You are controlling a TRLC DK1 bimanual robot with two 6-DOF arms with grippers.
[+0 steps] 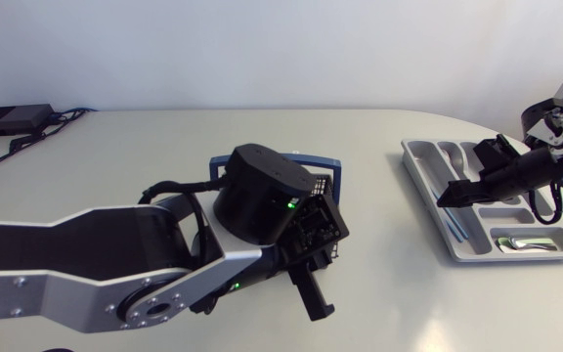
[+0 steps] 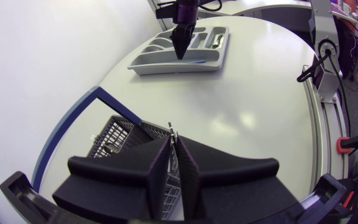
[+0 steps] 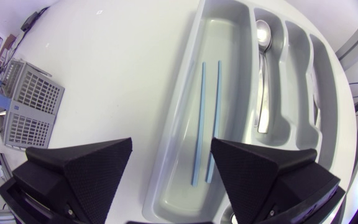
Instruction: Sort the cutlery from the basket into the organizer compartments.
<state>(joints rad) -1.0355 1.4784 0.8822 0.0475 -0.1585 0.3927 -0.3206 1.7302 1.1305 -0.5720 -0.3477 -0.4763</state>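
From above, the left gripper [image 1: 313, 298] hangs over the table's middle and the right gripper [image 1: 450, 198] over the organizer [image 1: 423, 156]. The left wrist view shows its fingers clamped together on a thin metal piece [image 2: 171, 129] above the basket [image 2: 114, 140]. The right wrist view shows fingers wide apart over two blue sticks [image 3: 202, 118] in the long compartment, with a spoon [image 3: 263, 68] in the next one.

Left arm [image 1: 86, 264] stretches past the table's middle, its gripper [image 2: 173, 149] pinched nearly together on a thin cutlery piece [image 2: 171, 132] poking out ahead. Right gripper [image 3: 171, 165] points down, fingers [image 3: 79, 168] spread wide.
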